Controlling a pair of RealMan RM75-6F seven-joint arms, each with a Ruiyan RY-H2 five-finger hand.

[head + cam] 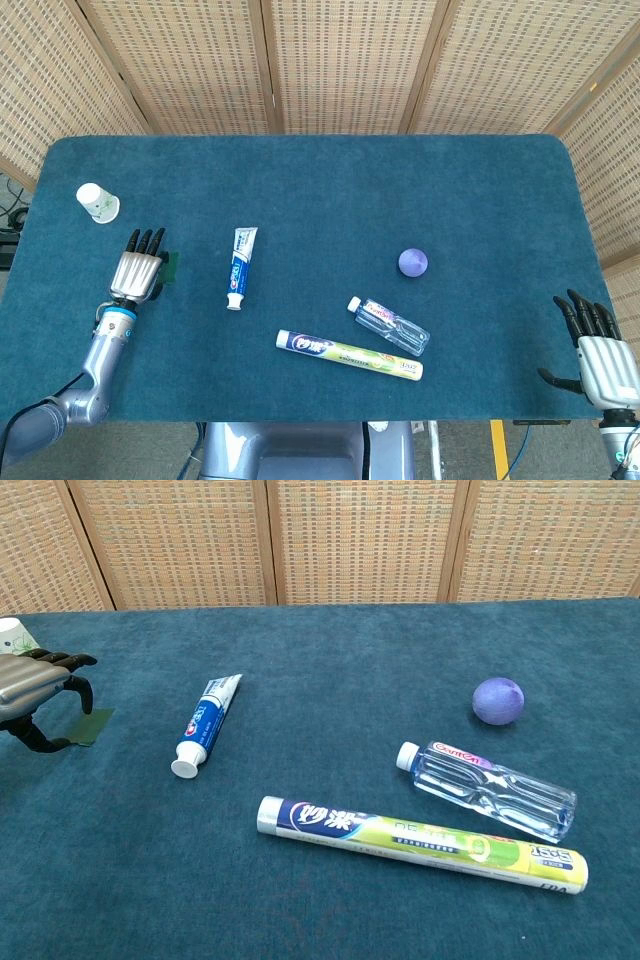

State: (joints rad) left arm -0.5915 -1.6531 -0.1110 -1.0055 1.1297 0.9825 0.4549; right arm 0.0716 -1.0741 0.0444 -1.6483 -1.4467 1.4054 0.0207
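Left hand (137, 272) has its fingers (62, 661) spread and curved downward, gripping nothing: in the chest view the tips arch over the near edge of the small green patch (88, 727) and the thumb tip sits at or just on its corner; I can't tell whether it's real contact. The patch lies flat on the surface (320, 180), poking out on the inner side of the hand in the head view. My read is that the reach is done and the grasp hasn't started; closing on it and lifting are both left. It's flat and thin, so pinching an edge looks fiddly. Paper cup (97, 201) sits just beyond the hand, small toothpaste tube (240, 267) nearby toward centre. Right hand (603, 362) is well away at the near right corner, fingers apart, empty.
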